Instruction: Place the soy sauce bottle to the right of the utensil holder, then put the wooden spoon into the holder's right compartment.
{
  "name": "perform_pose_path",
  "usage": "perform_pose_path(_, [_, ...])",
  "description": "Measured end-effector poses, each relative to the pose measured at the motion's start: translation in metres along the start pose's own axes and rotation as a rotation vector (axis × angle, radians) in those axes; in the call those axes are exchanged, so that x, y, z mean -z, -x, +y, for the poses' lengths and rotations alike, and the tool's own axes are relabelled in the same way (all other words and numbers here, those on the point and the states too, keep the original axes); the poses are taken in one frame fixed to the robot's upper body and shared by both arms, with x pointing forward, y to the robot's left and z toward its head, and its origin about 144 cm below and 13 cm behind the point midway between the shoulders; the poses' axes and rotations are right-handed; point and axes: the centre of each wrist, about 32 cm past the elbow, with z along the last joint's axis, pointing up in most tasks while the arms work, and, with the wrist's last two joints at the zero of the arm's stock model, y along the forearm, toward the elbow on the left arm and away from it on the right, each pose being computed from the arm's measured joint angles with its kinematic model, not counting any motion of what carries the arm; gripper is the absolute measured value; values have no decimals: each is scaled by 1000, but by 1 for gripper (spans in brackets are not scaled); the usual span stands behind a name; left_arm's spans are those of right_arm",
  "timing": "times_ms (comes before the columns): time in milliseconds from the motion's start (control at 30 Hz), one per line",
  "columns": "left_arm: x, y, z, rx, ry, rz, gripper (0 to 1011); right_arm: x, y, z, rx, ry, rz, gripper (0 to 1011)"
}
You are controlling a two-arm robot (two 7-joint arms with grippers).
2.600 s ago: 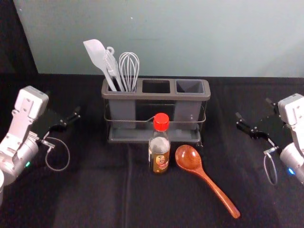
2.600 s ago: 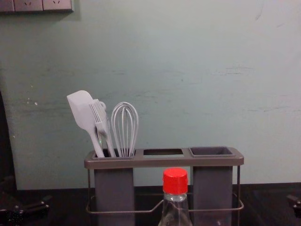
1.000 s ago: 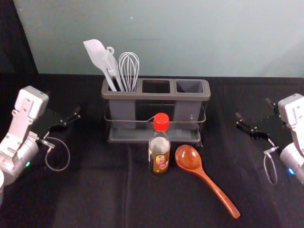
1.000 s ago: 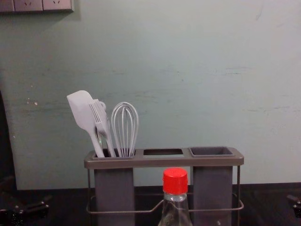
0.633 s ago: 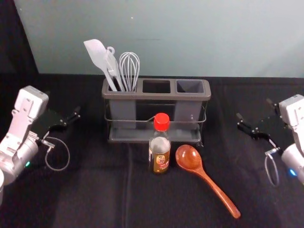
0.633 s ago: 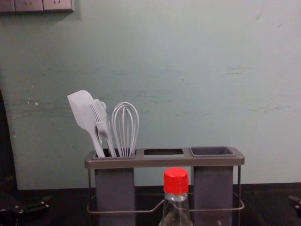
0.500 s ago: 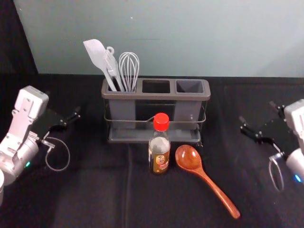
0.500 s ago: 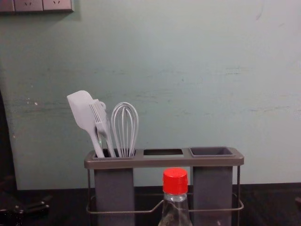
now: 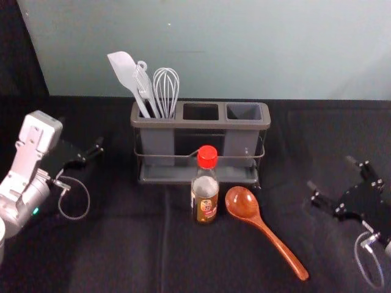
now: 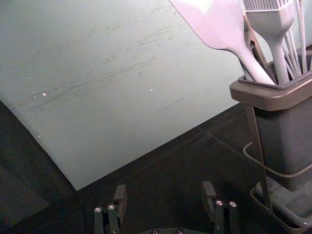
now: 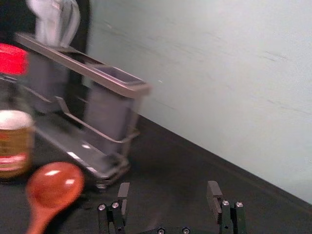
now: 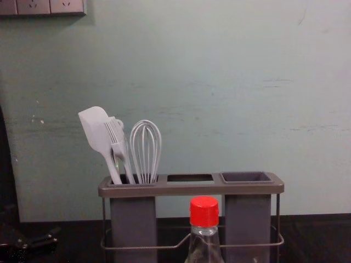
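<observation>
My right gripper (image 9: 330, 172), wide open and empty, has just moved nearer me over the table's (image 9: 122, 250) right side, so I may be starting toward the soy sauce bottle (image 9: 205, 198) in front of the holder (image 9: 200, 124), while my open, empty left gripper (image 10: 165, 188) waits over the left side.

Item: left arm, white and silver, jointed (image 9: 25, 196), seen parked at the head view's left, green light lit, grey cable looped beside it. Fitted with black two-fingered left gripper (image 9: 81, 132); fingers spread wide, pointed forward and inward. Item: black two-fingered right gripper (image 9: 330, 173), held at the head view's right, angled inward; its fingers (image 11: 213, 195) are set well apart.
</observation>
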Motion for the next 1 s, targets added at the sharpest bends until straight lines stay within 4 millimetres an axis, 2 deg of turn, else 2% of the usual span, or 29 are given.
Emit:
perform_pose_path(233, [0, 0, 0, 0, 0, 0, 1005, -10, 12, -12, -118, -64, 110, 1003])
perform_pose_path(400, [0, 0, 0, 0, 0, 0, 1005, -17, 22, -8, -197, -108, 205, 1003])
perform_pose_path(567, [0, 0, 0, 0, 0, 0, 1005, -24, 34, 4, -271, -132, 256, 1003])
perform_pose_path(1000, [0, 0, 0, 0, 0, 0, 1005, -44, 71, 61, -362, -168, 234, 1002])
